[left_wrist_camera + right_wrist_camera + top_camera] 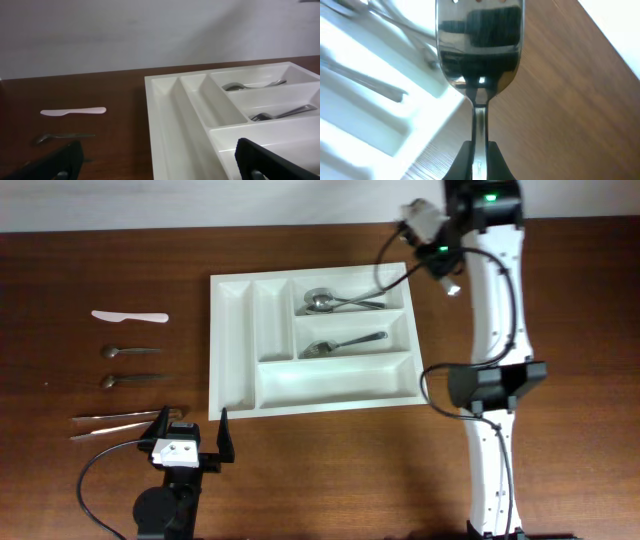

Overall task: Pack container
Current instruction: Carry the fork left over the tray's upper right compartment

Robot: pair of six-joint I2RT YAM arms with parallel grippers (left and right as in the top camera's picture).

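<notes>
Off the container's [232, 345] near left corner the left gripper [193, 420] sits with jaws spread wide, empty. The container lies flat between the arms, its three long compartments crosswise. Just off its far right corner the right gripper [479, 152] pinches a spoon [480, 50] by the handle; the far compartment [395, 285] holding spoons [322, 302] lies just leftward, so this arm is nearer, and the spoon's length should probably align crosswise

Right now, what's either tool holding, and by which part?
Right tool pinches a metal utensil, spoon or fork, by its handle near the head. Left tool: open, empty.
</notes>
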